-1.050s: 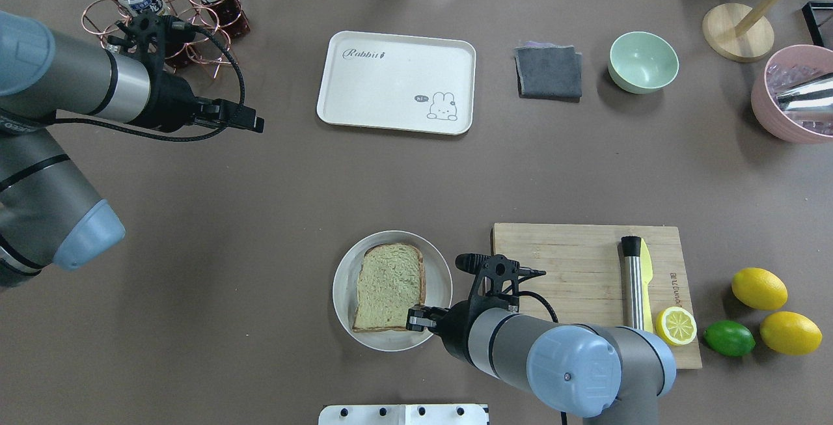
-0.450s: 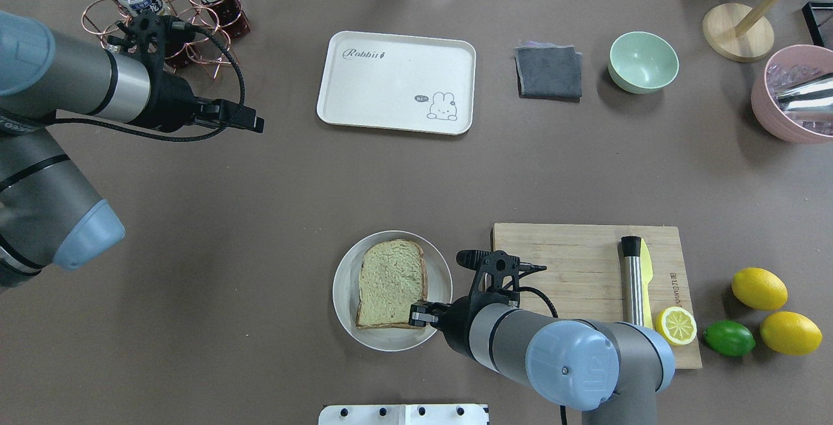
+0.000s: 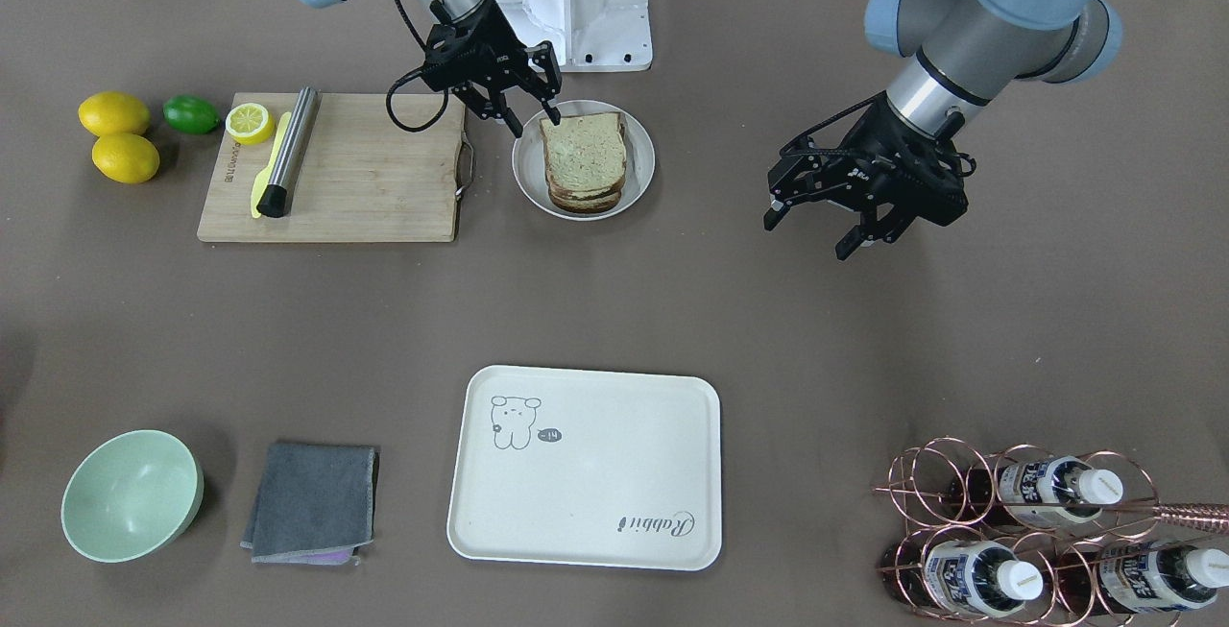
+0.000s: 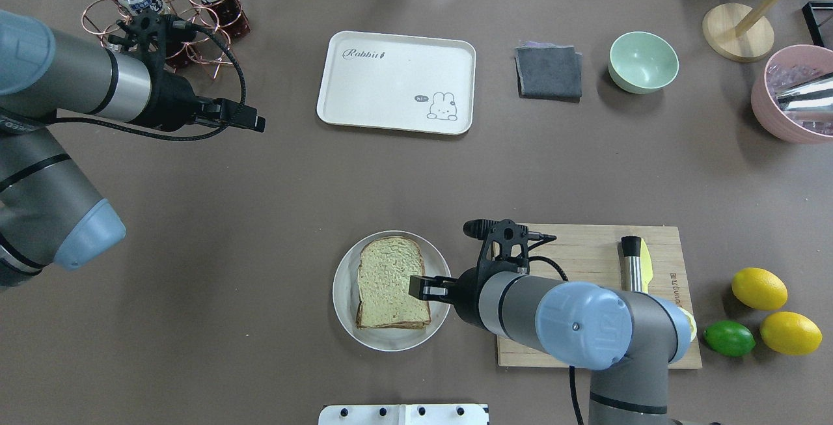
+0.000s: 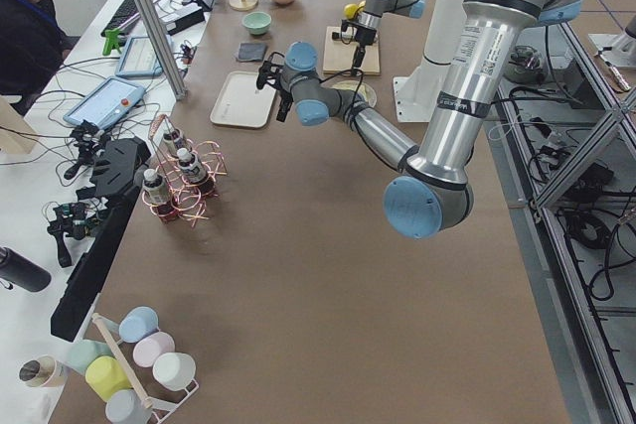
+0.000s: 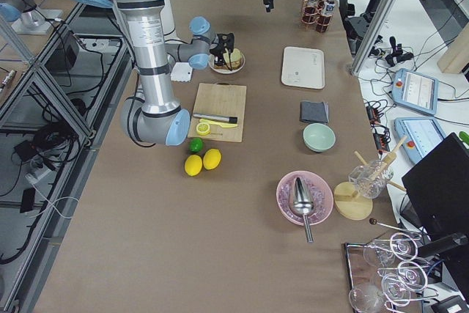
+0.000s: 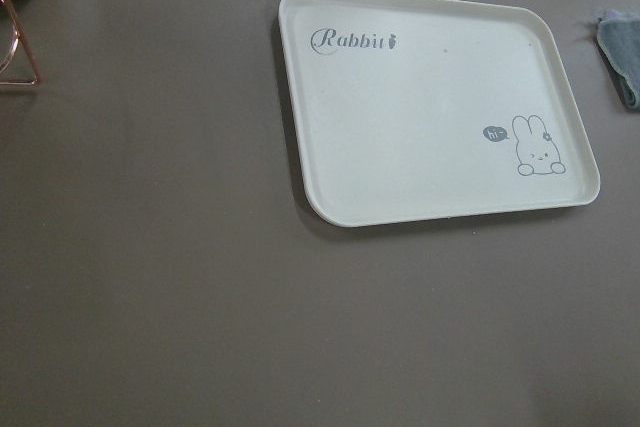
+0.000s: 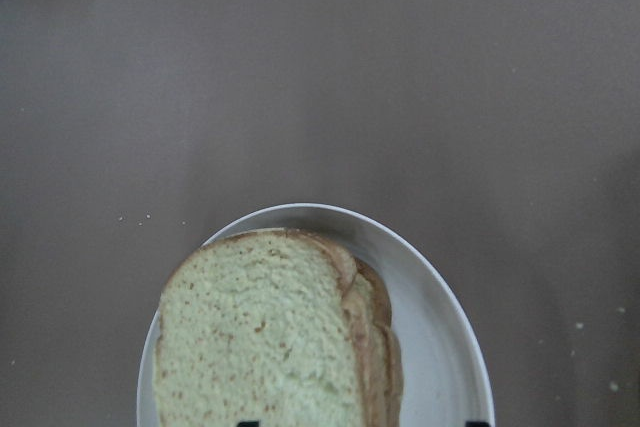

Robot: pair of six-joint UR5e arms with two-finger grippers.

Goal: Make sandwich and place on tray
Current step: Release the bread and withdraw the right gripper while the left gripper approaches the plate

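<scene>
Sandwich (image 3: 583, 158) near the surface's robot-side edge; right gripper (image 3: 538, 125), jaws spread astride it, seemingly to pinch; left gripper (image 3: 807, 236) hovers, jaws spread.

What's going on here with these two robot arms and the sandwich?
The right pincer is open at the edge of the sandwich, which sits on a white plate beside the cutting board. The left pincer hangs open over bare table, holding nothing. The tray has nothing on it, so the sandwich is not yet placed.
</scene>
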